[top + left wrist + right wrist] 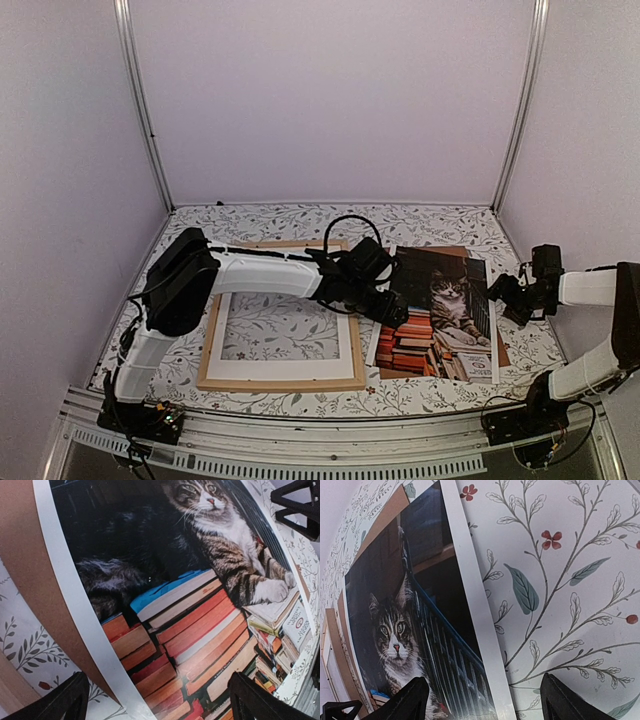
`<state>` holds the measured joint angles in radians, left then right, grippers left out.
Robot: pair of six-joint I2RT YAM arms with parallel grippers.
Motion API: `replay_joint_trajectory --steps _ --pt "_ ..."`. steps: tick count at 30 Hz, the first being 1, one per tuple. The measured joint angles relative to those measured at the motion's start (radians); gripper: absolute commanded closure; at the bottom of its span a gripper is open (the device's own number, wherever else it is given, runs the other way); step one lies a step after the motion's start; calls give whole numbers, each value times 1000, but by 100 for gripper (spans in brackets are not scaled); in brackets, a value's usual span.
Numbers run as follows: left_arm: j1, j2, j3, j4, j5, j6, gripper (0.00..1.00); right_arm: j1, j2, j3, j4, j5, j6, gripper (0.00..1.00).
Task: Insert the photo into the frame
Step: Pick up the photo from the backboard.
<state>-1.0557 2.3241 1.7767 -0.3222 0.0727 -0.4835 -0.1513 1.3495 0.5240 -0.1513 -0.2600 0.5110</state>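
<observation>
Left gripper (158,692) fingers spread wide over the photo (200,630) — gripping nothing.
Cat print lies flat on a brown board (445,250), just right of the wooden frame (212,345) on the floral table (280,215); right gripper (482,700) hovers at the print's right edge, jaws apart — empty too.

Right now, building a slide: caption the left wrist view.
Open left gripper above the cat photo lying on a brown board.
</observation>
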Motion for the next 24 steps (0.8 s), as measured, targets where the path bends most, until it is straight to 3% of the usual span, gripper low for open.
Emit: replay_joint_trajectory --steps 24 --pt "-5 45 53 -37 -51 -68 1 -1 51 -16 98 -135 9 26"
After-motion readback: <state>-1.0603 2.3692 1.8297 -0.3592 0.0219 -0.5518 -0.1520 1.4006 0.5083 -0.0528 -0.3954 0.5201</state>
